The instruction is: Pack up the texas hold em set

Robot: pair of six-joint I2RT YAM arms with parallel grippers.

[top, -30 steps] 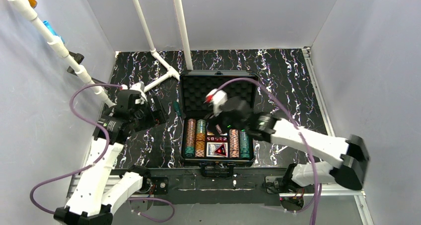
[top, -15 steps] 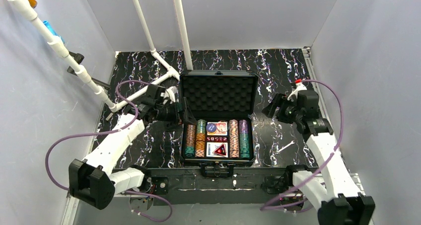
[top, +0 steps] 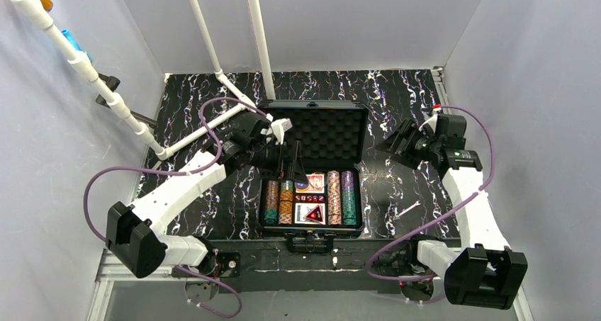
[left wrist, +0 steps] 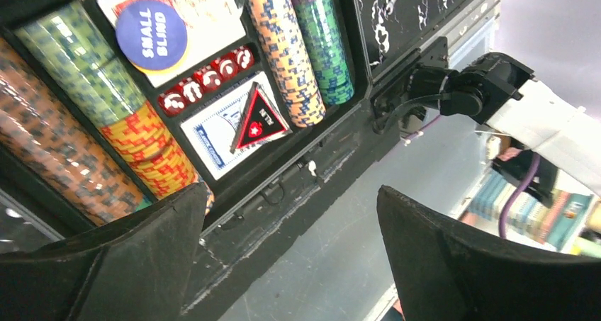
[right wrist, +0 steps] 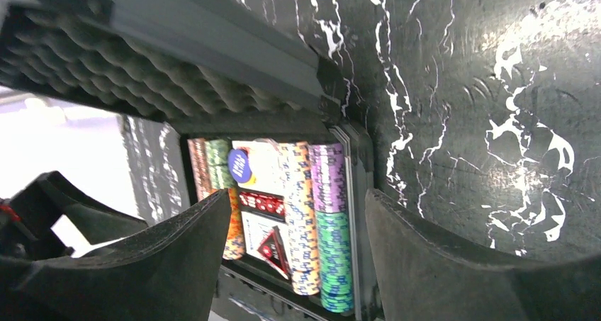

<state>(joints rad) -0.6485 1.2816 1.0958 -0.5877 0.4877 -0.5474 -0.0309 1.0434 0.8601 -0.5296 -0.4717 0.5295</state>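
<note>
On the black marbled bench (top: 191,193), the hard case (top: 312,230) lies open at centre, its foam-lined lid (top: 326,133) raised at the back. The left claw (top: 295,166) hangs spread wide and empty above the chip rows. The right claw (top: 400,145), likewise agape and empty, sits off the lid's right edge. Inside, striped chips (top: 334,202) flank card decks (top: 315,182), red triangle piece (top: 315,213) and dice (left wrist: 205,76).

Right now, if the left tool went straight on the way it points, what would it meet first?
Likely the front rim of the open case, just past the red triangle piece: the left tool, open, aims down across it. Depth is unclear, so the card deck could come first.
</note>
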